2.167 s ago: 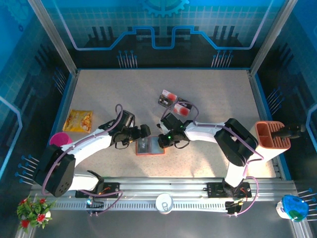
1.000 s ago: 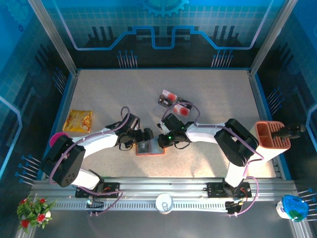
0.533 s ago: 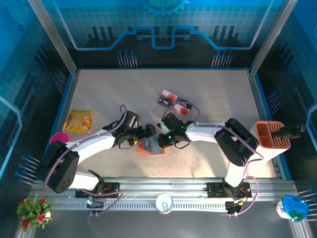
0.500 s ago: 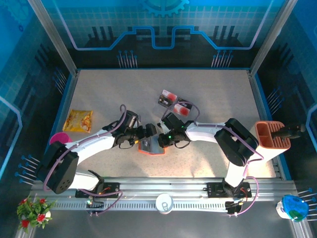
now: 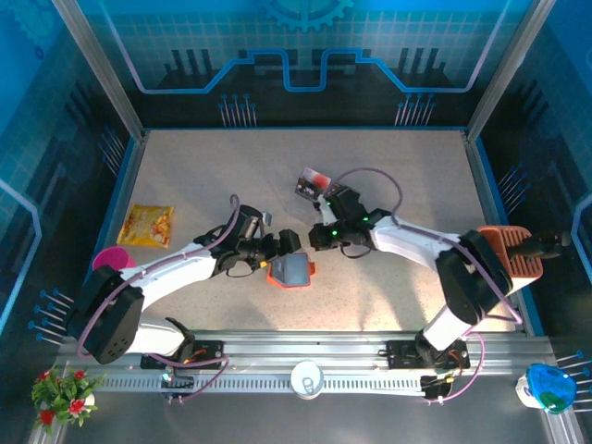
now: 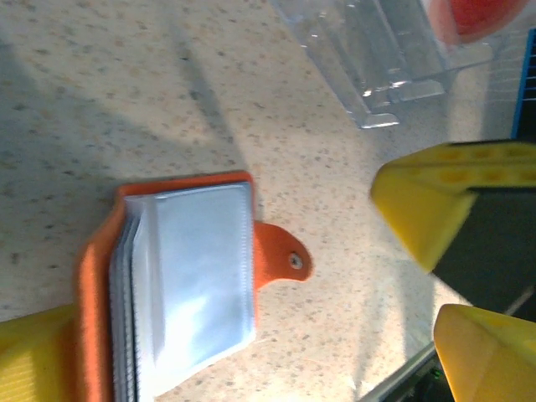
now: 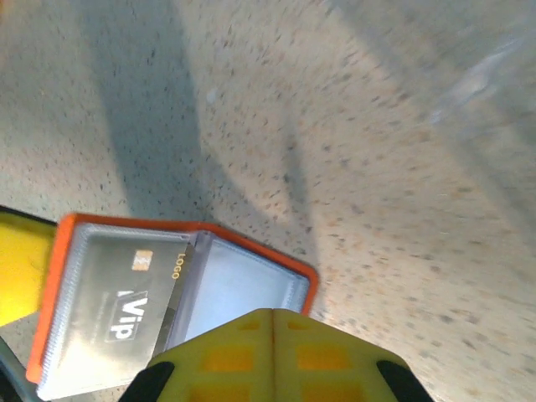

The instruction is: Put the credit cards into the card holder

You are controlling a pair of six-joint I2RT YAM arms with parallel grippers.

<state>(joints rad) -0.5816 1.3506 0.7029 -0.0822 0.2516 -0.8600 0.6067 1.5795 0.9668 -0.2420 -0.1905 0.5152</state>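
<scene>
The orange card holder (image 5: pixel 291 270) lies open mid-table, grey-blue pockets up. In the right wrist view a dark card (image 7: pixel 117 311) marked VIP sits in the left pocket of the card holder (image 7: pixel 243 289). My left gripper (image 5: pixel 280 247) is open just left of and above the holder. In its wrist view the left gripper (image 6: pixel 260 343) straddles the card holder (image 6: pixel 180 285), with one yellow finger (image 6: pixel 33 356) against the orange edge. My right gripper (image 5: pixel 320 238) is shut on nothing, just beyond the holder; its fingers (image 7: pixel 274 356) are pressed together. A credit card (image 5: pixel 314 181) with a red patch lies farther back.
A yellow snack packet (image 5: pixel 146 225) lies at the left and a pink object (image 5: pixel 109 259) at the left edge. An orange ribbed container (image 5: pixel 509 250) stands at the right edge. Clear plastic packaging (image 6: pixel 377 59) lies just beyond the holder.
The right gripper has lifted off the holder and moved back and to the right, toward the loose cards. The left gripper has slid right beside the holder, which has shifted slightly.
</scene>
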